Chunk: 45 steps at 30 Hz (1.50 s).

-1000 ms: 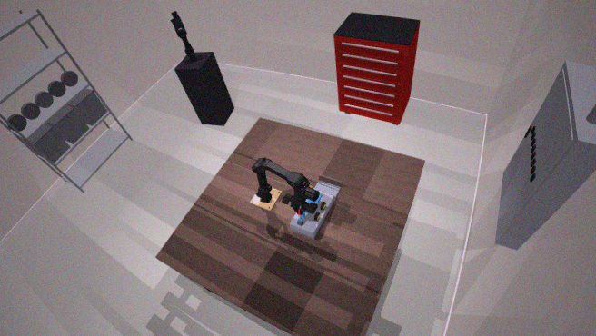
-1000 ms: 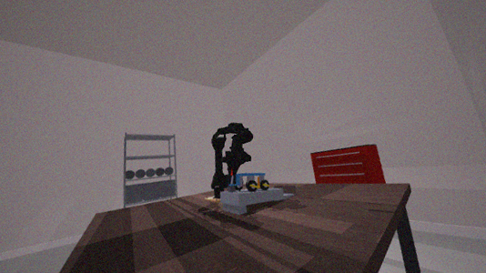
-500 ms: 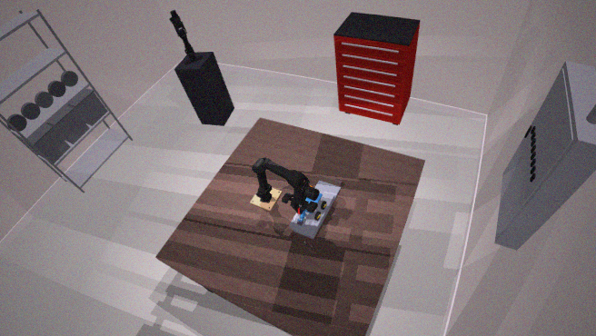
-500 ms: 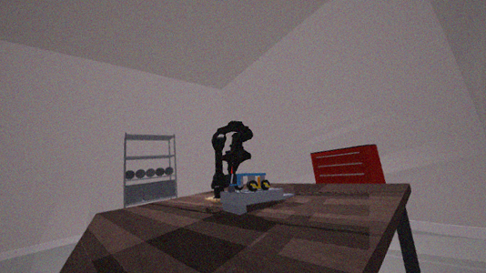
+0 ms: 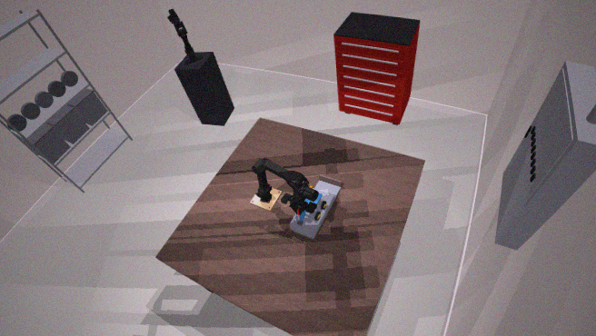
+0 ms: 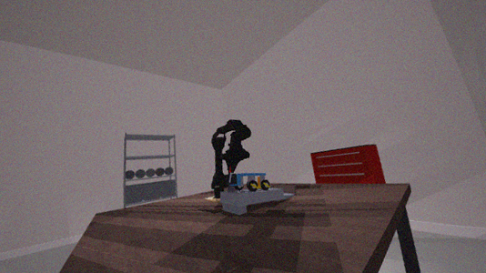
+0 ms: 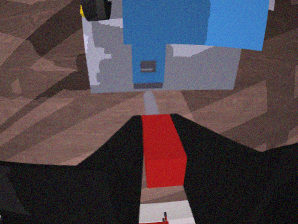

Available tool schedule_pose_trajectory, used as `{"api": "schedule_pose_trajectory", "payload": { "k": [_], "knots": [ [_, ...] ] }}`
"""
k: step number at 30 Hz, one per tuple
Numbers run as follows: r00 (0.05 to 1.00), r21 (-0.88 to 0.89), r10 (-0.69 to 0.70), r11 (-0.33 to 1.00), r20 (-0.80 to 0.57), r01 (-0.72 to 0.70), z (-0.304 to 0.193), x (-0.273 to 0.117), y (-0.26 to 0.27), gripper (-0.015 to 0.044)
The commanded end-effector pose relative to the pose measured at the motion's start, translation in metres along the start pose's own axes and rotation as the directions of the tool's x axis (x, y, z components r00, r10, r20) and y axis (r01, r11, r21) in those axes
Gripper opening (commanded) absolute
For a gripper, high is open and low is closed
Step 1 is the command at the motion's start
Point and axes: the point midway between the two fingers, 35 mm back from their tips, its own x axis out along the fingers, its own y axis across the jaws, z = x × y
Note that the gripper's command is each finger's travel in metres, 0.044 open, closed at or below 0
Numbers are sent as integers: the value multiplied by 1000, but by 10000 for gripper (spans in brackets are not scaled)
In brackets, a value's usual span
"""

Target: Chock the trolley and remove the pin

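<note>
My gripper [image 5: 298, 210] [image 6: 231, 169] [image 7: 154, 123] is shut on the red-headed stop pin [image 7: 165, 150]. The pin's grey shaft points at the blue post [image 5: 301, 217] [image 7: 148, 52] at the ramp's uphill end; its tip shows short of the post's square hole, clear of it. The blue trolley [image 5: 317, 200] [image 6: 252, 175] [image 7: 195, 21] stands on the grey ramp [image 5: 303, 231] [image 6: 233, 203] [image 7: 210, 72], its black wheels with yellow hubs on it. An orange part, likely the chock's handle [image 5: 311, 186] [image 6: 259, 181], shows by the trolley's far side. Its wheel contact is hidden. I cannot make out the green tray.
The arm's pale base plate [image 5: 255, 202] lies beside the ramp on the brown wooden table [image 5: 254, 236] [image 6: 275, 255]. The arm reaches over the ramp. A red tool cabinet [image 5: 374, 77] [image 6: 348, 166] and a grey shelf rack [image 5: 97, 152] [image 6: 149, 154] stand away from the table.
</note>
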Motion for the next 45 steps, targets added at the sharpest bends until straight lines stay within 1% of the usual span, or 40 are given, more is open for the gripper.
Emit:
{"api": "schedule_pose_trajectory", "payload": {
  "k": [1, 15, 40, 45],
  "knots": [
    [1000, 2, -5, 1000, -6, 5, -8, 0, -1, 0],
    [1000, 2, -5, 1000, -7, 5, -24, 1, 1, 0],
    [1000, 0, 1, 1000, -8, -1, -25, 4, 81, 0],
    [1000, 0, 1, 1000, -7, -1, -25, 4, 83, 0]
  ]
}}
